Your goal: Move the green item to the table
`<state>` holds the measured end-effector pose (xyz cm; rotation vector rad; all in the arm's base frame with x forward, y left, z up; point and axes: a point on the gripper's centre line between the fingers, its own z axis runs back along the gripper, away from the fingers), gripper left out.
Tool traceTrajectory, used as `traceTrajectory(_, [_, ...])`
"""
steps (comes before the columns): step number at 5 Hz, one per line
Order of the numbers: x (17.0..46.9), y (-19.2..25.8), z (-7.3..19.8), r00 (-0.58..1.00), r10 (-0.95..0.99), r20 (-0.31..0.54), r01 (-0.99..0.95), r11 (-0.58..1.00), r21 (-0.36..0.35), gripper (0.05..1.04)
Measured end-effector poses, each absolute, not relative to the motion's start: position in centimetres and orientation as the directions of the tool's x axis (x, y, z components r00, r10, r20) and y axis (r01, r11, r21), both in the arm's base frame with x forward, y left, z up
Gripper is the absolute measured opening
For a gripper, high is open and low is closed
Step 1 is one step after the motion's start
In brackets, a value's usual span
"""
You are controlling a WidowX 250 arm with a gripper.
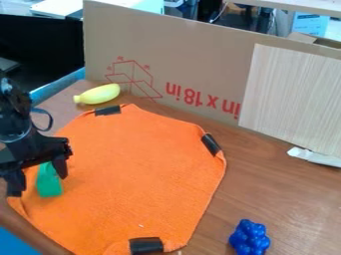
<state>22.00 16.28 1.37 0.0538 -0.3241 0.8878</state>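
In the camera view, the black claw point(39, 183) hangs down at the left side, over the edge of the big orange cloth point(133, 174). Its two fingers are spread wide — they are not pinching. The green item point(49, 185) is between them, much closer to the finger on the cloth side, and its top is right beside that finger. I can't tell if they touch. The green item looks to be on the cloth — near its left edge. A yellow banana point(100, 94) lies on the brown table point(266, 169), up past the cloth. A bumpy blue toy point(250, 239) sits on the table near the bottom.
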Motion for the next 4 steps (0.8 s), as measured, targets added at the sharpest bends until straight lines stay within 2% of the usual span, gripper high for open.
traceTrajectory(1, [22.0,16.9,0.4,0.572,0.767,0.291,-0.787,0.613,-0.069,0.711])
traceTrajectory(2, [21.9,17.4,0.1,0.546,0.78,0.307,-0.806,0.589,-0.062,0.419])
traceTrajectory(3, [22.0,16.9,0.3,0.561,0.773,0.294,-0.796,0.602,-0.063,0.329])
traceTrajectory(4, [23.4,15.1,2.4,0.576,0.759,0.302,-0.774,0.626,-0.096,0.322])
